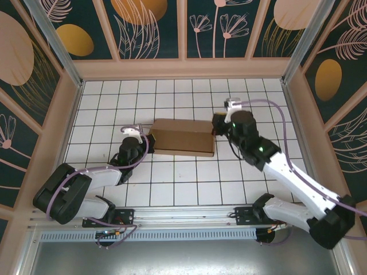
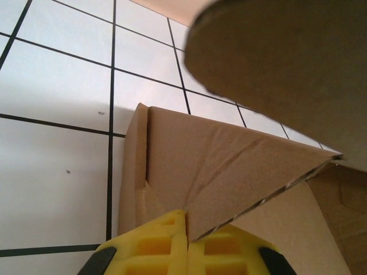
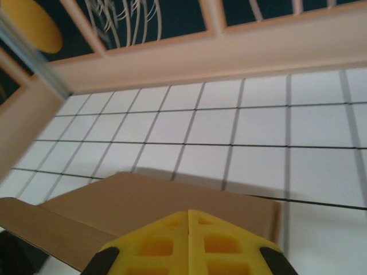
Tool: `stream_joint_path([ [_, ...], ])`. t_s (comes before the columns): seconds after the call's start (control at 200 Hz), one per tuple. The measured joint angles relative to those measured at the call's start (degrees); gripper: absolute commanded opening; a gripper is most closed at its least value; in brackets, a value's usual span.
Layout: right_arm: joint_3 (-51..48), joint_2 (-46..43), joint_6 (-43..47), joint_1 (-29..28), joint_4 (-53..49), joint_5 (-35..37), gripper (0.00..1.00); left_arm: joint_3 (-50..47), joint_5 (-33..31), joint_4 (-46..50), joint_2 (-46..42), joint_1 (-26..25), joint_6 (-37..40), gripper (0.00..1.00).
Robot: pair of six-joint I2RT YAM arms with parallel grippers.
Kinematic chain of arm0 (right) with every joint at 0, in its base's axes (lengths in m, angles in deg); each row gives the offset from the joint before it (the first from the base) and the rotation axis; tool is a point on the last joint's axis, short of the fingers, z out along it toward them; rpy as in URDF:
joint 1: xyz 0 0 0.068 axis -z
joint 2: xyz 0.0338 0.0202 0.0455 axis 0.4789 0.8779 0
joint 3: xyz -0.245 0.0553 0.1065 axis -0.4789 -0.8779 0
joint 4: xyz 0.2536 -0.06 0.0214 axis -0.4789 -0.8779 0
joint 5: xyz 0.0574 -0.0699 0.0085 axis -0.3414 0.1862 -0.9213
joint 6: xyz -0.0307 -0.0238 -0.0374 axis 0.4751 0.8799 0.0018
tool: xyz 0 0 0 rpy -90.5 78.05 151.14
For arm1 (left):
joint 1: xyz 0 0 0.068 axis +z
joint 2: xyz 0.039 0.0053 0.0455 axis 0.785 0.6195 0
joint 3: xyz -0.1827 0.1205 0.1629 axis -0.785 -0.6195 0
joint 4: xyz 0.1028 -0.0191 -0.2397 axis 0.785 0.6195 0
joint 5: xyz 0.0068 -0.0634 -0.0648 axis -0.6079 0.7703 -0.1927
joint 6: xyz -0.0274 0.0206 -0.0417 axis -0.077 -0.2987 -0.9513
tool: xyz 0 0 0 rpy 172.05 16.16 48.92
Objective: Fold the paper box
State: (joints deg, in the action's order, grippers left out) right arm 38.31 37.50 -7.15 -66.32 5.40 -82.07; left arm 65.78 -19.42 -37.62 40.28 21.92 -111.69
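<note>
Left gripper: at the left end of the paper box, touching or just short of it. In the left wrist view the yellow fingers are pressed together. A raw corrugated edge of a box panel runs down to their seam — cannot tell if it is pinched there. A blurred cardboard flap hangs above that panel.

The paper box lies on the white tiled floor, between the two grippers, long side running left to right, top open with the inside showing.

Right gripper: at the right end of the box. In the right wrist view the fingers are closed tip to tip with nothing between them — over the box's open top.
</note>
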Motion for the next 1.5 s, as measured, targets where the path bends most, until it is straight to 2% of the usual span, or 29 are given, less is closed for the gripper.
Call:
stream_joint_path([
  [0.16, 7.69, 12.20, 0.17, 0.70, -1.70, -10.88, 0.05, 0.13, 2.38, -1.57, 1.18, 0.00, 0.68, 0.12],
  [0.265, 7.78, 16.55, -0.11, 0.76, -4.15, -14.97, 0.05, 0.04, 5.18, -0.09, 2.03, -0.17, 0.28, 0.30],
  [0.45, 4.83, 18.05, -0.24, 0.76, -4.35, -18.14, 0.06, -2.14, 7.78, 4.87, -1.11, -0.26, -2.23, 0.54],
  [0.601, 1.05, 18.16, -0.17, 0.94, -3.23, -18.10, 0.07, -3.10, 7.19, 11.37, -9.62, -0.26, -4.04, 0.61],
  [0.676, -0.44, 18.51, -0.13, 1.42, -2.86, -18.03, 0.07, -3.61, 4.81, 16.04, -16.55, -0.26, -4.85, 0.62],
  [0.816, -0.76, 18.53, 0.24, 2.45, -2.47, -16.72, 0.00, -3.82, -5.09, 29.07, -32.50, -0.33, -6.21, 0.74],
  [0.831, -0.76, 18.40, 0.39, 2.49, -2.43, -16.41, 0.00, -3.72, -6.40, 30.53, -34.03, -0.33, -5.81, 0.79],
  [0.856, -0.76, 18.21, 0.48, 2.49, -2.38, -15.91, 0.00, -3.48, -8.70, 32.96, -36.37, -0.33, -5.77, 0.96],
  [0.871, -0.76, 18.03, 0.66, 2.49, -2.40, -15.52, 0.00, -3.26, -10.03, 34.38, -37.53, -0.33, -5.42, 0.98],
  [0.931, 0.46, 17.55, 1.55, 2.47, -4.35, -13.62, 0.00, -1.64, -14.49, 38.91, -40.35, -0.33, -5.01, 0.99],
  [0.961, 2.25, 17.62, 2.38, 2.40, -6.49, -12.09, 0.03, -0.17, -16.39, 40.85, -40.50, -0.31, -4.74, 0.99],
  [0.996, 4.70, 17.92, 3.30, 2.08, -8.81, -10.10, 0.10, 2.08, -18.10, 42.82, -39.60, -0.33, -4.33, 0.99],
  [1.026, 7.52, 18.36, 4.37, 1.77, -10.95, -8.07, 0.21, 4.42, -19.19, 44.28, -38.14, -0.33, -4.04, 0.99],
  [1.046, 9.09, 18.62, 5.09, 1.55, -11.87, -6.93, 0.25, 6.32, -19.67, 45.20, -36.52, -0.33, -3.80, 0.99],
  [1.166, 15.47, 18.86, 7.89, -0.15, -12.31, -1.07, 0.29, 16.46, -18.95, 46.05, -26.25, -0.33, -1.84, 0.99],
  [1.206, 15.63, 18.18, 8.24, -0.33, -11.56, -0.57, 0.23, 19.43, -17.92, 46.10, -23.02, -0.33, -0.39, 0.99],
  [1.271, 12.57, 15.26, 8.98, 0.52, -8.72, -0.98, 0.00, 24.24, -17.49, 46.60, -17.94, -0.33, 2.32, 0.96],
  [1.381, 8.33, 10.97, 8.00, 6.97, -7.91, -5.33, 0.00, 33.14, -17.49, 48.54, -9.55, 0.11, 7.52, 0.92],
  [1.441, 9.62, 12.76, 8.24, 10.73, -8.46, -7.30, 0.00, 37.88, -16.92, 49.62, -5.51, 0.96, 9.03, 0.90],
  [1.496, 11.23, 15.52, 8.46, 11.52, -9.22, -7.78, 0.00, 41.18, -15.54, 50.56, -3.02, 1.97, 10.21, 0.88],
])
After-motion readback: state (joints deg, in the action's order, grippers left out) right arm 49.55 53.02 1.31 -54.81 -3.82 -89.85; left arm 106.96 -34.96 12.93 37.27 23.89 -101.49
